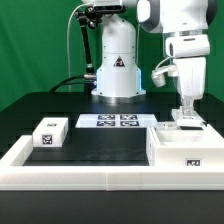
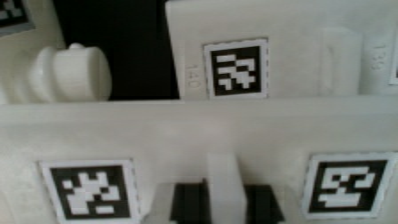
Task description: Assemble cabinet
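The cabinet [image 1: 180, 146] is the big white tagged box at the exterior view's right, against the front rail. My gripper [image 1: 187, 116] stands straight down over its top. In the wrist view my gripper [image 2: 217, 192] has its two black fingers [image 2: 185, 203] pressed on either side of a thin upright white panel [image 2: 217, 170]. That panel stands at a white face [image 2: 196, 130], with a tag on each side. I cannot tell whether the panel is a loose part. A white round knob-like part [image 2: 63, 72] lies beyond it.
A small white tagged block [image 1: 50, 132] sits at the exterior view's left. The marker board [image 1: 118, 121] lies at the back middle before the robot base [image 1: 117, 70]. A long white rail [image 1: 90, 172] edges the table's front.
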